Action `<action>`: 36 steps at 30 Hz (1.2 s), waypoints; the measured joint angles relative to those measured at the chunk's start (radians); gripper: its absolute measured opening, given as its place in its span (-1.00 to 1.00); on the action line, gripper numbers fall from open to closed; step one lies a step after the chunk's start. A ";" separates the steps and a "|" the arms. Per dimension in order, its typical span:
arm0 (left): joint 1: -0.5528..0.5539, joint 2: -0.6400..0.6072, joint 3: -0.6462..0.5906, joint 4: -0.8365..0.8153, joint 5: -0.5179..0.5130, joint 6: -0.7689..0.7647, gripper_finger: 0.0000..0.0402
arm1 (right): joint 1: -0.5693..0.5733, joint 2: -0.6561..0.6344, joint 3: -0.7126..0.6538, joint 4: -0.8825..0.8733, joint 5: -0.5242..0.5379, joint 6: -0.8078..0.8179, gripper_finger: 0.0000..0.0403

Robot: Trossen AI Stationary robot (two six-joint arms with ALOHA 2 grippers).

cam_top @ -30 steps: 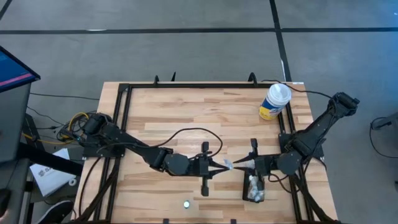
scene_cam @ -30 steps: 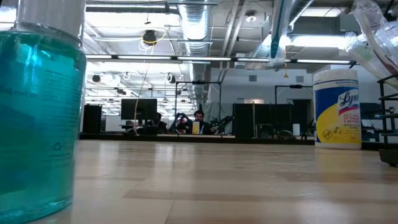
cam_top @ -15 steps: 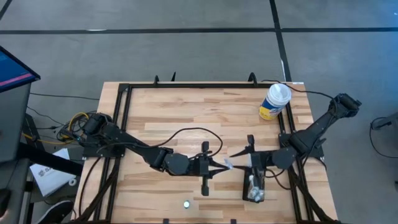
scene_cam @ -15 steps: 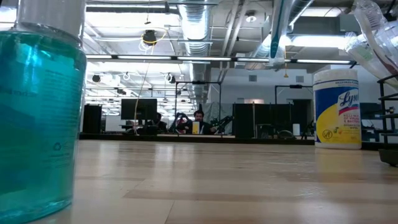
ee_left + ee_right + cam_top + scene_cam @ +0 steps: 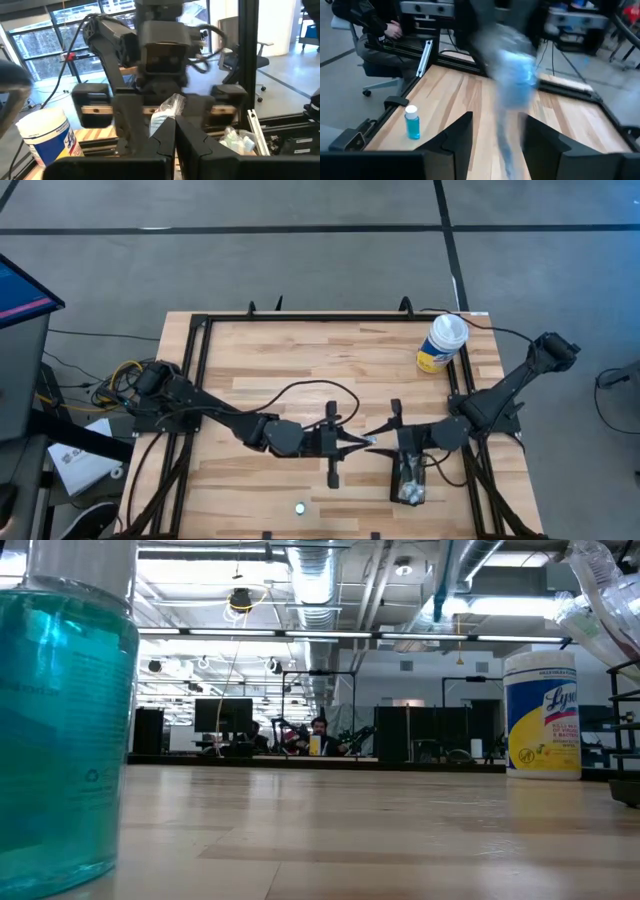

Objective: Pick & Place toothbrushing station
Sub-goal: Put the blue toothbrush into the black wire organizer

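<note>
Left gripper (image 5: 366, 442): while above the middle of the worktop, it stayed pinched shut on a clear-wrapped toothbrush (image 5: 165, 111).
Right gripper (image 5: 394, 430): fingers spread, empty, above the small black mesh box-shaped station (image 5: 408, 477).

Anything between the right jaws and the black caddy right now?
Nothing visible in the high view. The right gripper sits open just past the far end of the toothbrushing station, with the left gripper's jaws nearby. The left gripper, shut on a clear-wrapped item, points at the right gripper from the side, not across that path.
</note>
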 joint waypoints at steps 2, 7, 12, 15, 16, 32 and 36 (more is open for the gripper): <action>0.008 0.000 0.000 0.000 0.002 0.000 -1.00 | -0.002 0.020 -0.001 0.026 0.000 -0.043 -0.30; 0.013 0.000 0.000 0.000 0.026 0.000 -1.00 | -0.005 0.042 -0.001 0.080 0.004 -0.110 -0.38; 0.012 0.000 0.000 0.000 0.026 0.000 -1.00 | -0.004 0.024 -0.001 0.083 0.005 -0.108 -0.54; 0.011 0.000 0.000 -0.002 0.027 0.000 -1.00 | 0.002 0.021 -0.001 0.083 0.005 -0.103 -0.68; 0.011 0.000 0.000 -0.002 0.027 0.000 -1.00 | 0.004 0.021 -0.001 0.083 0.005 -0.101 -0.74; 0.003 0.000 0.000 -0.005 0.025 0.031 -0.81 | 0.024 0.020 0.000 0.067 0.006 -0.039 -0.97; -0.015 -0.014 0.000 -0.020 0.015 0.049 -0.68 | 0.044 0.020 0.000 0.066 0.016 -0.003 -0.97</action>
